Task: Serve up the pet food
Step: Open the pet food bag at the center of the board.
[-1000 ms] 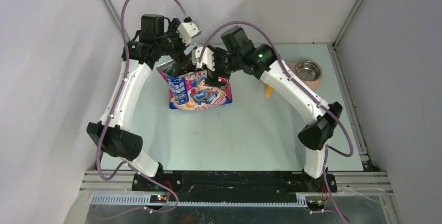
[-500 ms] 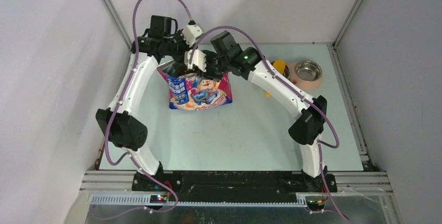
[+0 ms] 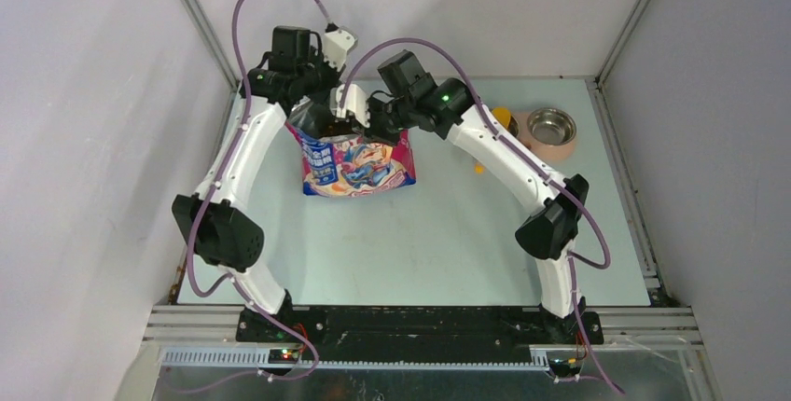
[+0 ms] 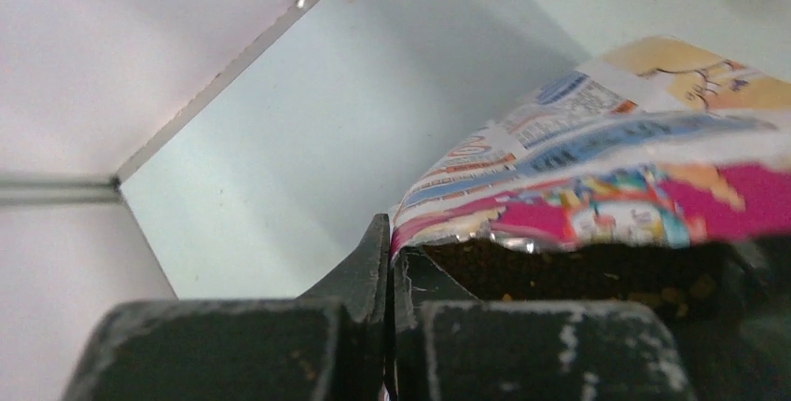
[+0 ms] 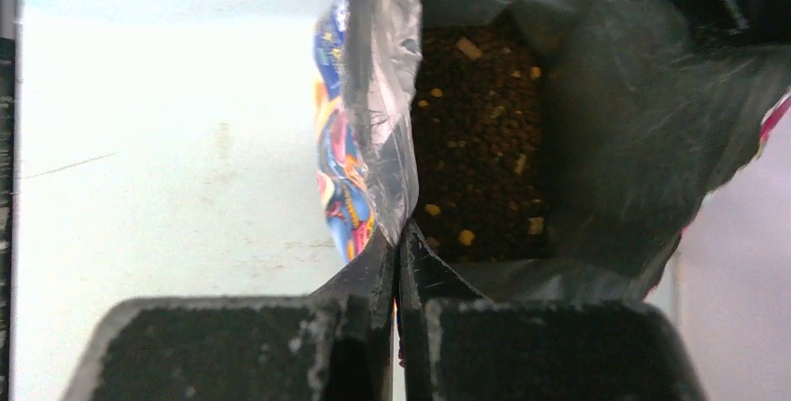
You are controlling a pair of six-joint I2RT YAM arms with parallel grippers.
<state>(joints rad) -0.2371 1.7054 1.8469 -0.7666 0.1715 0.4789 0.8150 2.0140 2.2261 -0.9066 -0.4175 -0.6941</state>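
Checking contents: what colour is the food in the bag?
Dark brown food, flecked yellow; right wrist view.

You won't find a word you can read here. The bag (image 3: 355, 162) carries white lettering on a blue panel, too small to make out. Its fine-print label (image 4: 558, 110) — seen from the left wrist — is blurred.

One camera overlooks my tabletop (image 3: 420, 242) from above and behind; both wrist cameras closely share the open bag (image 4: 597, 131) of pet food (image 5: 476, 140).

Item count on table.
One bag (image 3: 354, 163), two bowls (image 3: 551, 127), one scoop (image 3: 502, 119), one lot of kibble (image 5: 480, 140); two arms: left arm (image 3: 241, 159), right arm (image 3: 508, 163).
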